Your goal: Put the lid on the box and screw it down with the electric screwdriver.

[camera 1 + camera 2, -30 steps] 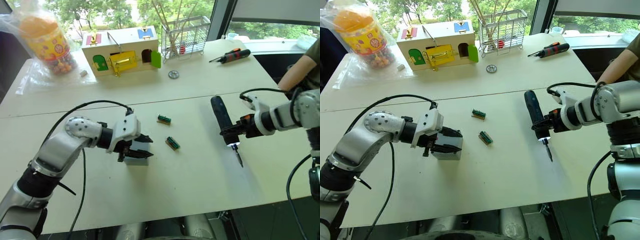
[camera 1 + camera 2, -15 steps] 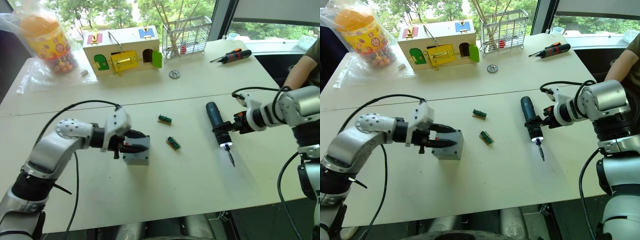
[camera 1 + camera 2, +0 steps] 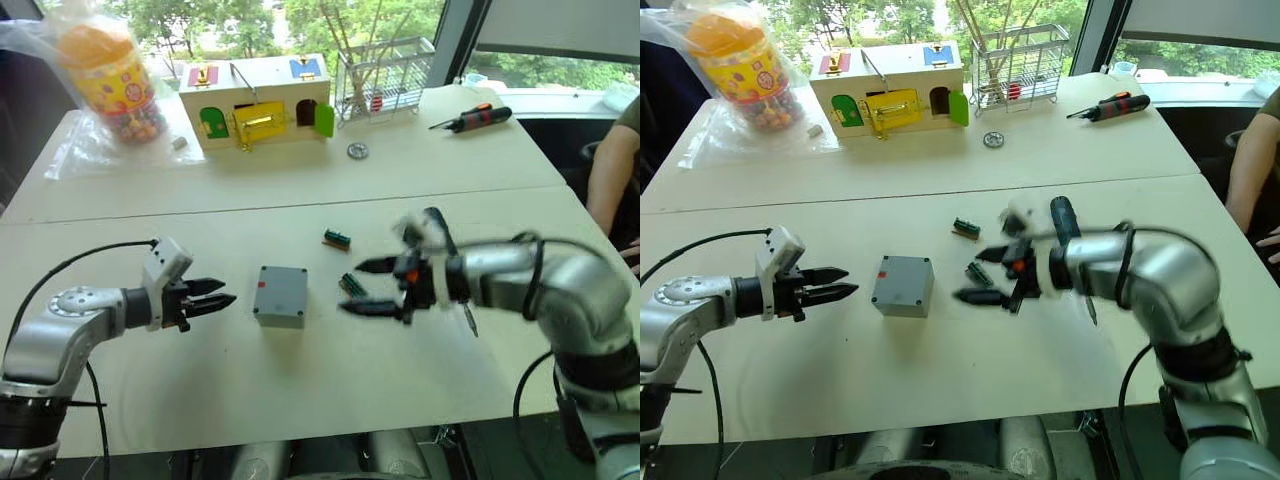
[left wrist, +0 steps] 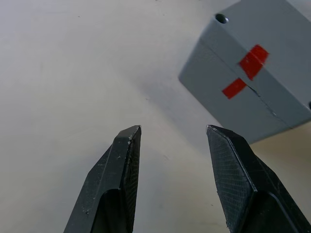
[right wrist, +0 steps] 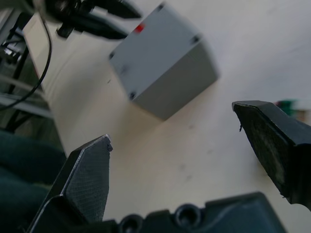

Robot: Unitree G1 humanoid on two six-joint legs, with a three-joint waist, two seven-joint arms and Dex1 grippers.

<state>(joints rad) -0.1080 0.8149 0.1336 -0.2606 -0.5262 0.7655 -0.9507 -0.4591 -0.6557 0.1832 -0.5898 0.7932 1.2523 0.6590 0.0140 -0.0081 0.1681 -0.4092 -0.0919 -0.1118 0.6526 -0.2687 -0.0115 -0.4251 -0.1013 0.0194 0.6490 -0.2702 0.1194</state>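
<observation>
Box (image 3: 904,285) with its lid (image 3: 281,289) on sits on the bench (image 3: 940,370) between both tools: left tool (image 3: 836,283) empty, fingers apart; right tool (image 3: 985,276) spread wide, empty, screwdriver (image 3: 1068,232) behind it.

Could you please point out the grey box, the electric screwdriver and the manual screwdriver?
box (image 3: 903,285), right eye view, middle of its lidded top.
electric screwdriver (image 3: 1064,214), right eye view, black rear end.
manual screwdriver (image 3: 478,117), left eye view, its handle.
</observation>
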